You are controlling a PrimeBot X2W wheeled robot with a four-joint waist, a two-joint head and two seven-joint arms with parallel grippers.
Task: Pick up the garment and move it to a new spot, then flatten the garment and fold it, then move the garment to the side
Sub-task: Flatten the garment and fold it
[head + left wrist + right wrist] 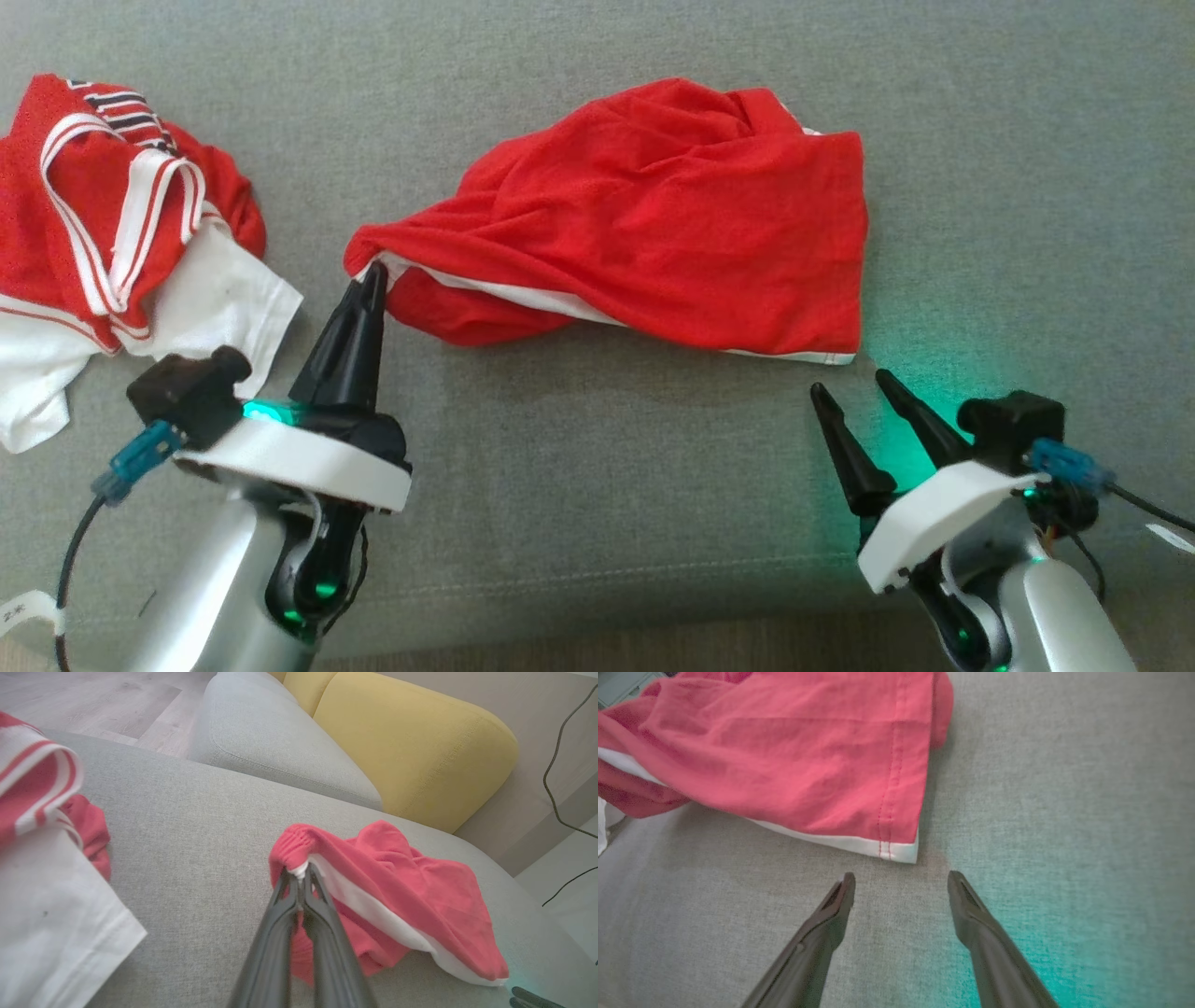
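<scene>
- Nearest the robot, the right gripper (pixel 847 381) sits just short of the near right corner of the red garment (pixel 653 215). Its two fingers are spread wide with nothing between them, and the tips stand apart from the white-edged hem.
- A green glow falls on the grey sofa seat (pixel 597 485) just right of that same corner.
- The left gripper (pixel 373 275) is at the garment's left end. Its fingers are pressed together, pinching a bunched fold of red cloth and its white trim. In the left wrist view the fold humps over the tips.
- The garment lies crumpled on the seat, drawn to a narrow point at the pinched end and squarer at its right side. The white trim runs along its near edge.
- Left of the garment, and apart from it, lies a heap of red-and-white clothing (pixel 112 233) with striped bands and a plain white panel.
- Beyond the garment, the left wrist view shows a grey cushion (pixel 261 732) and a yellow cushion (pixel 411 742). Wood floor (pixel 93 700) lies past them.
</scene>
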